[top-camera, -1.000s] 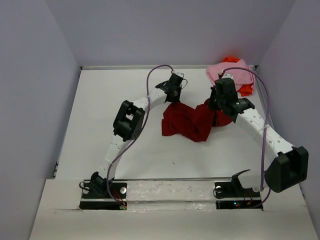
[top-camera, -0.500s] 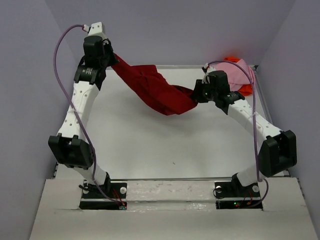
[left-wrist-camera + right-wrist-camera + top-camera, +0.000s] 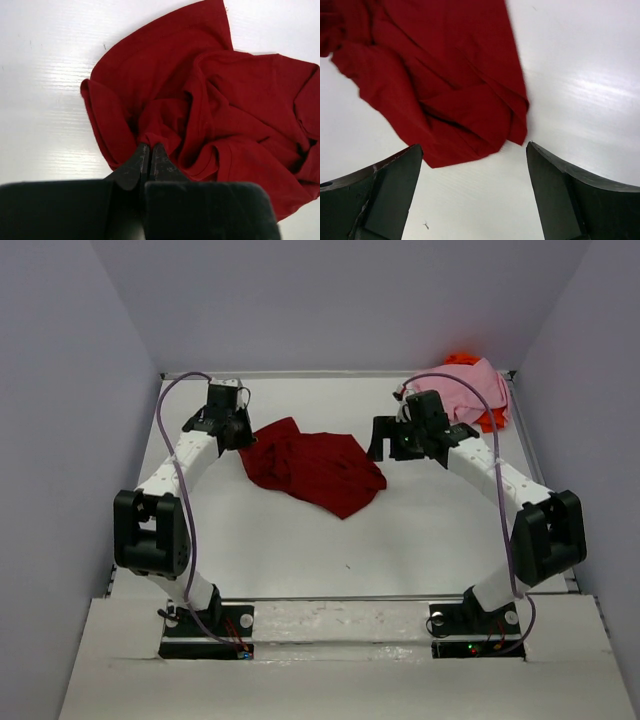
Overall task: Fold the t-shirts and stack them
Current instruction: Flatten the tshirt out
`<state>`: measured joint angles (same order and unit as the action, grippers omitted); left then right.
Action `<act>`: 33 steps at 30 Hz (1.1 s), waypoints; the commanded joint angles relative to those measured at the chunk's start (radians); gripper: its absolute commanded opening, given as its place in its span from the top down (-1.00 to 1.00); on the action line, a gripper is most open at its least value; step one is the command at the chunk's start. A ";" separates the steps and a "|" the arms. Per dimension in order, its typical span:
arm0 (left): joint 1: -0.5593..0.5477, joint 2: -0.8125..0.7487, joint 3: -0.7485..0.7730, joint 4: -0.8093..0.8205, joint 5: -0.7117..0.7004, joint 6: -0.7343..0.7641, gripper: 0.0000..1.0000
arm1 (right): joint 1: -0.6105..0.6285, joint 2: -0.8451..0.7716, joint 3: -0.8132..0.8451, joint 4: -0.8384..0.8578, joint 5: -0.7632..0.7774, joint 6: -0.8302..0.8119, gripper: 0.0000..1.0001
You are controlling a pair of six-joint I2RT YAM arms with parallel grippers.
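The dark red t-shirt point(image 3: 315, 467) lies crumpled on the white table, left of centre; the wrist views show its folds point(image 3: 210, 110) and its right-hand corner point(image 3: 445, 95). My left gripper point(image 3: 243, 436) is shut on a fold at the shirt's left end, its tips point(image 3: 150, 148) pinching the cloth. My right gripper point(image 3: 382, 443) hangs open just right of the shirt, its fingers point(image 3: 395, 175) spread wide with nothing between them. The light pink t-shirt point(image 3: 468, 390) lies bunched in the back right corner on top of the bright orange t-shirt point(image 3: 492, 420).
Grey walls enclose the table point(image 3: 300, 540) on the left, back and right. The right arm's elbow point(image 3: 548, 535) sits near the right wall. Both arm bases point(image 3: 205, 620) stand at the near edge.
The left arm swung the red shirt up and left, then lowered it onto the table, spread wider. The right gripper let go of the shirt's other end and opened.
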<state>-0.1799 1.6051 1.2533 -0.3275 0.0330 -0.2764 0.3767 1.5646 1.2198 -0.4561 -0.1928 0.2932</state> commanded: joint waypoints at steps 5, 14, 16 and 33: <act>0.007 -0.116 -0.110 0.042 -0.143 -0.124 1.00 | 0.303 0.167 0.320 0.017 0.061 -0.189 -0.72; 0.086 -0.194 -0.213 0.071 -0.128 -0.210 1.00 | 0.399 0.628 0.731 -0.041 0.329 -0.112 -0.62; 0.091 -0.200 -0.221 0.070 -0.122 -0.202 1.00 | 0.399 0.681 0.782 -0.070 0.346 -0.115 -0.61; 0.212 -0.226 -0.243 0.105 -0.073 -0.106 1.00 | 0.399 0.399 0.663 -0.090 0.601 -0.077 1.00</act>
<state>-0.0029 1.3918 0.9894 -0.2615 -0.0593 -0.4255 0.7795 2.2135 1.8935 -0.5755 0.3077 0.1715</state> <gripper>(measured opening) 0.026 0.067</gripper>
